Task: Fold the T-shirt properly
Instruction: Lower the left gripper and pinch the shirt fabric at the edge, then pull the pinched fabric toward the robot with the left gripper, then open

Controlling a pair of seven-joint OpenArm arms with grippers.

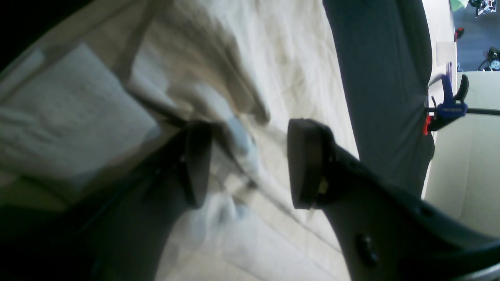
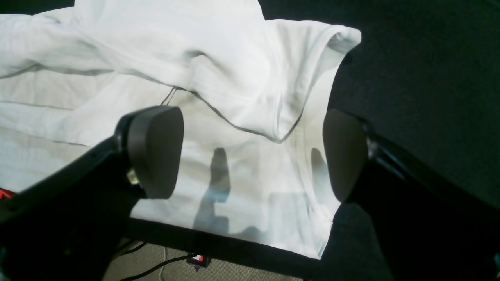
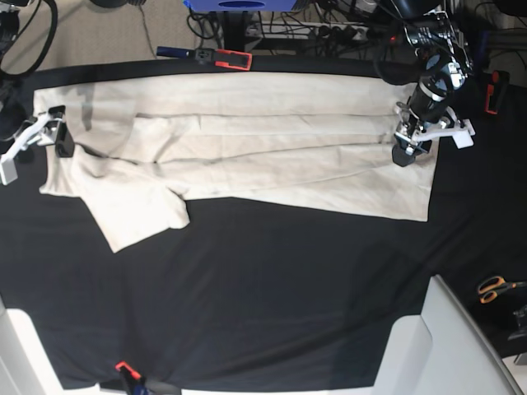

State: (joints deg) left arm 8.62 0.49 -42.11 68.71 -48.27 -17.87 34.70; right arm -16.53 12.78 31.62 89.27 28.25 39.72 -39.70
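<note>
Both hands hover open over unprinted T-shirt (image 3: 247,156).

Looks like a robotics lab or test bench to me, not anybody's home. The table is covered with a black tablecloth (image 3: 272,280) held down by clamps (image 3: 216,56) at the edges, there's a tangle of cables (image 3: 329,20) and a power strip (image 3: 344,33) on the floor behind it, and orange-handled scissors (image 3: 496,287) lie off to one side.
</note>
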